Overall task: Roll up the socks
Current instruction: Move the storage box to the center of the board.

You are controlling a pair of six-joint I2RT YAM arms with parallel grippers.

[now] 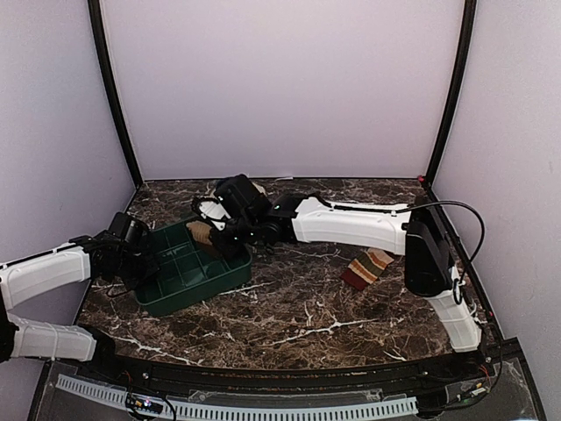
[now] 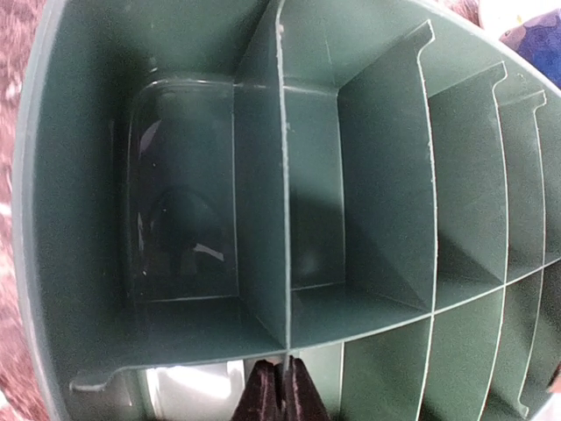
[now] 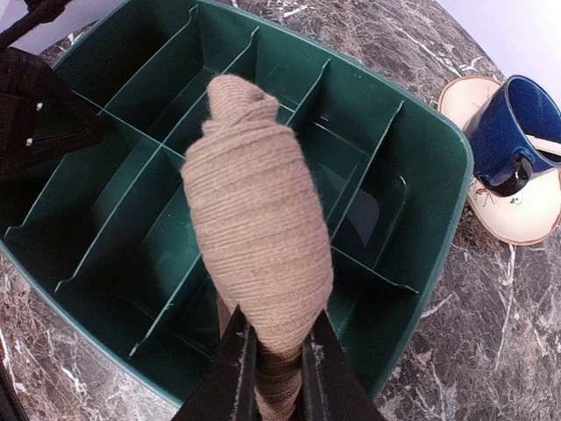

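As the eye is travelling from the near edge of the marble table (image 1: pixel 289 324) toward the back wall, the striped sock (image 1: pixel 366 267) is lying flat and unrolled right of centre in the top view. It is well apart from both grippers and from the green tray (image 1: pixel 197 288), which is sitting left of centre.

At the tray's left rim, the left gripper (image 2: pixel 282 396) is reaching in. At the bottom of its wrist view its dark fingers are pressing close together about a thin partition, and so appear to be steadying the tray.

Farther back, the right gripper (image 3: pixel 273 355) is clenching the lower end of the plain tan sock (image 3: pixel 254 219). The sock is wound into a tight oval bundle and is filling the middle of the right wrist view, poised over the tray's divided compartments. Which compartment lies beneath it cannot be told.

A blue mug (image 3: pixel 504 140) is standing beside the tray, at the upper right of that view.

Judged from this arrangement, the first sock is rolled and is being stowed, while the second is waiting untouched. The next move is calling for the bundle to be lowered squarely between two partitions before the jaws are released, so that the roll is not springing loose.
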